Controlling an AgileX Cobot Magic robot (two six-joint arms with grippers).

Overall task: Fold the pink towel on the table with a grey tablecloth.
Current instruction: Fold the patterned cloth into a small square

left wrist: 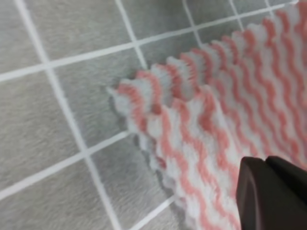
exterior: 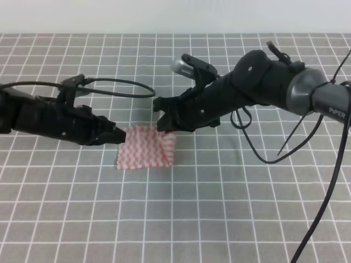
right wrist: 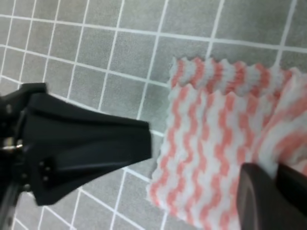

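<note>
We see the right gripper (exterior: 166, 127) pinched shut on the pink towel (exterior: 147, 147) at its far right corner, holding that corner raised off the cloth so the right edge stands up in a loose fold. In the right wrist view the dark fingertips (right wrist: 273, 196) sit close together at the lower right with striped fabric bunched against them.

The left gripper (exterior: 119, 133) has its tip at the towel's far left corner. In the left wrist view two dark fingertips show close together, low over the wavy stripes, and we cannot tell whether this pincer is gripping the cloth. In the right wrist view it (right wrist: 86, 148) appears as a dark tapered shape pointing at the towel's left edge.

The towel lies near the middle of the table with a grey tablecloth (exterior: 219, 219), well away from every edge, its near half flat on the white grid lines.
</note>
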